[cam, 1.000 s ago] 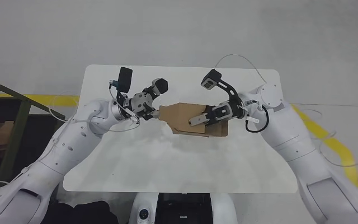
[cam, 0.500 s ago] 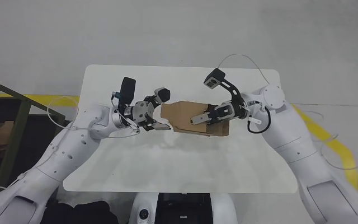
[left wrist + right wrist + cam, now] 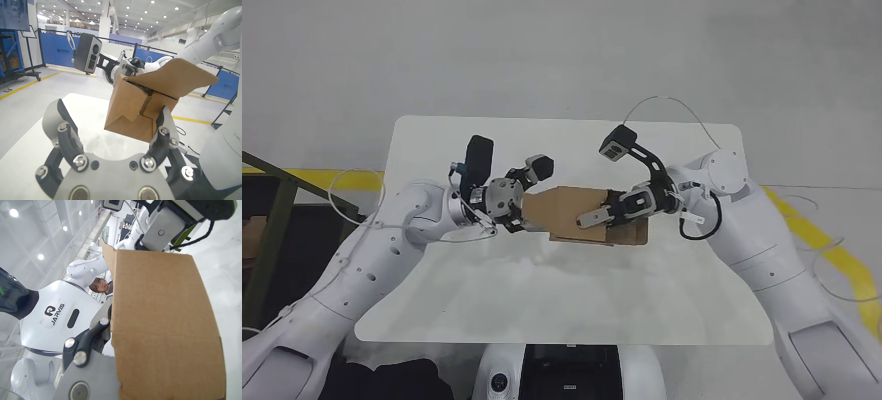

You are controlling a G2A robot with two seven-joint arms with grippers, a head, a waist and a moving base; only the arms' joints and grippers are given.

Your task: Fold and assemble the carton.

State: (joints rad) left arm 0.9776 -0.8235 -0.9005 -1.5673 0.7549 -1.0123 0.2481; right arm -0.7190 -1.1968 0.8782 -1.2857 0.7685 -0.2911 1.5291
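White worktop under everything. Brown carton over its middle, between the two arms, on its side, open end facing the left arm. Looks lifted off the surface, not resting; can't confirm from above.

Right claw pinching the carton by one wall, bracing it. Barely shifted over the last second, carton likewise.

Left claw spread wide at the open end. One fingertip touching the carton's near corner, the other well apart from it. Changed here: a second ago just beside the carton's tip, then dipped lower and to the side, now pushed back in and rolled square onto the end. Reads as repositioning, not a grab.

Three end flaps already folded inward and overlapping. Last flap still sticking out flat, untucked.

Meaning for the task: this end mostly closed, one fold left. Left claw now staged for it. Next probably needs a sweep of the loose flap over the other three, with the right claw holding firm against the push. Risks: carton twisting in a single-wall pinch, or the touching fingertip popping the folded flaps back open.
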